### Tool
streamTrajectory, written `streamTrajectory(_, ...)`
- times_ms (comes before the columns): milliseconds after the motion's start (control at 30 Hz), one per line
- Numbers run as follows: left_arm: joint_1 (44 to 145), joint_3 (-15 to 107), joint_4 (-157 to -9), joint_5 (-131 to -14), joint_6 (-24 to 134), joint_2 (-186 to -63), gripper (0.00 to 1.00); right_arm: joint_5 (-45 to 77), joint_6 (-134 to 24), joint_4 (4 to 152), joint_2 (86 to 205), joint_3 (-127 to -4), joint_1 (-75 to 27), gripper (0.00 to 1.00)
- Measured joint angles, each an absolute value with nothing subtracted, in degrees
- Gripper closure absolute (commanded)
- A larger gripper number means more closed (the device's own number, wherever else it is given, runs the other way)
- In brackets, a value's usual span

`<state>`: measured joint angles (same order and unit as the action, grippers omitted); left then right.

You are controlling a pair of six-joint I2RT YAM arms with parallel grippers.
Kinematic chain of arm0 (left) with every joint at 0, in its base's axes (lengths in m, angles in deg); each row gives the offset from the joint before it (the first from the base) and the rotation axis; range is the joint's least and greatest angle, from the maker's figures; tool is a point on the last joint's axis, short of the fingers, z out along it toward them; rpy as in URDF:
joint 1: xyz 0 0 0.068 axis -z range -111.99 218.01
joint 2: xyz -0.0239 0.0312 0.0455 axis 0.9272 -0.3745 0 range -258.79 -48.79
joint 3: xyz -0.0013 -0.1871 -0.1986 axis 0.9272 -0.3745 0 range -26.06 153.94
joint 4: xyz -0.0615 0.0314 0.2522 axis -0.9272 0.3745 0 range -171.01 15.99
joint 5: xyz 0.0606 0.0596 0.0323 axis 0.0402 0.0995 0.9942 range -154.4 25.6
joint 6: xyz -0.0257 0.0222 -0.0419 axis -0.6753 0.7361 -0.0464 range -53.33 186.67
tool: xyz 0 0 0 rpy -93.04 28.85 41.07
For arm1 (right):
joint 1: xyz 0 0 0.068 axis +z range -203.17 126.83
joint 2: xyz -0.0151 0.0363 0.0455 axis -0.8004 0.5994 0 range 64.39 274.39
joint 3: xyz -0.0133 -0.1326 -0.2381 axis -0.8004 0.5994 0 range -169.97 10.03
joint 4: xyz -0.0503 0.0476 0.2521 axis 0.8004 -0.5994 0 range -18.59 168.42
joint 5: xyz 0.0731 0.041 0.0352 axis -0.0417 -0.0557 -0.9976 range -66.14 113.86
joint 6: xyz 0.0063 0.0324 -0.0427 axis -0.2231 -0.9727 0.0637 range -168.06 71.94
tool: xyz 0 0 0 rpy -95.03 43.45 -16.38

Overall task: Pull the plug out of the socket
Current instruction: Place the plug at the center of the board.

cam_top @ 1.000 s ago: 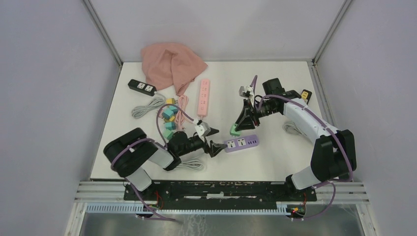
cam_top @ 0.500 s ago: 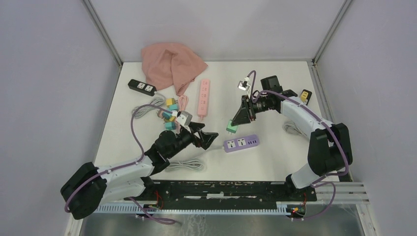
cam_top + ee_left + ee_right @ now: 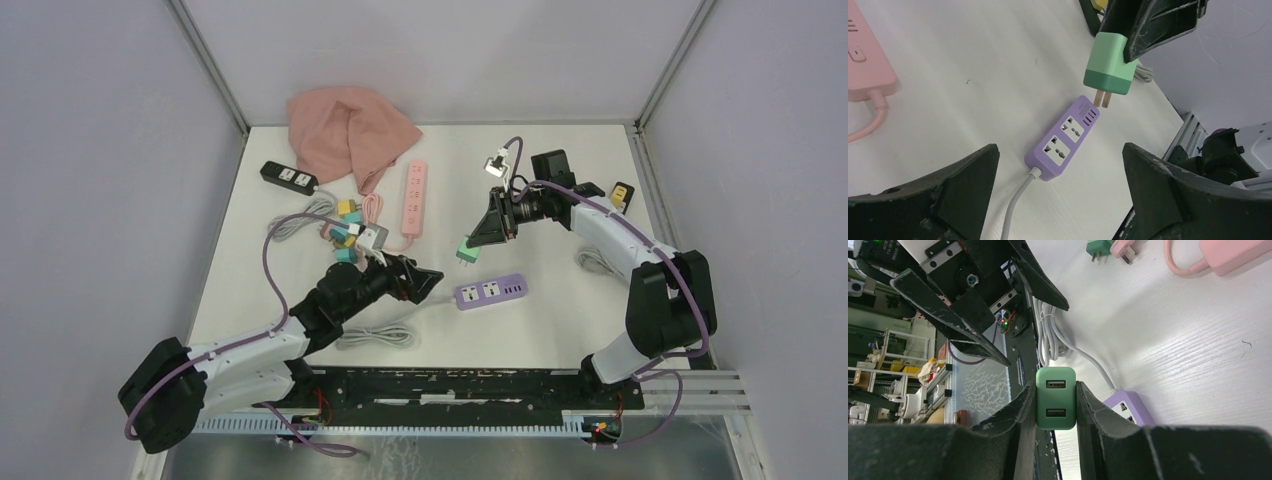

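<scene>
Green plug (image 3: pixel 1056 405) in right pincer (image 3: pixel 1056 387), off purple socket (image 3: pixel 1063 140)

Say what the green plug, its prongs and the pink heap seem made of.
Two-tone green block-shaped plug: likely matte moulded plastic, smooth rounded edges. Its flat prongs: coppery metal, by colour. Crumpled pink cloth: soft fabric, judging by folds.

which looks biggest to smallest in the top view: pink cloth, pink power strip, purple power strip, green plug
1. pink cloth
2. pink power strip and purple power strip: look about alike, so not ranked
3. green plug: smallest, even held above the table, nearer the camera
</scene>
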<state>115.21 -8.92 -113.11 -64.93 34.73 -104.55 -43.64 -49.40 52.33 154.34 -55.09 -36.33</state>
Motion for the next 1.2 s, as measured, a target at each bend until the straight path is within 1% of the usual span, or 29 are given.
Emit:
streamTrajectory(267,116.3,-2.1,-106.3,-65.5,33.0,-108.3,0.01,-43.2,-51.3,53.7,154.3,-55.1,-36.3,0.98)
streamTrajectory(467,125.8,6.4,-95.2,-55.3,35.2,-112.8,0.0,-43.1,-51.7,54.0,154.4,-55.1,-36.3,0.98)
streamTrajectory(633,131.3,11.5,-89.7,-46.8,37.7,-115.1,0.01,-43.0,-51.9,54.0,154.5,-55.1,-36.3,0.98)
streamTrajectory(933,132.4,13.1,-88.3,-43.4,38.2,-118.2,0.0,-42.6,-52.9,54.0,156.1,-55.1,-36.3,0.98)
streamTrajectory(1100,132.4,15.6,-87.0,-43.4,38.1,-119.6,0.03,-41.8,-53.9,54.1,156.6,-55.1,-36.3,0.98)
streamTrajectory(1167,132.4,17.3,-86.6,-43.2,38.1,-120.5,0.11,-41.6,-54.4,54.2,157.0,-55.1,-36.3,0.98)
streamTrajectory(1200,132.4,18.3,-86.2,-42.8,38.1,-121.1,0.13,-41.5,-54.7,54.2,157.3,-55.1,-36.3,0.98)
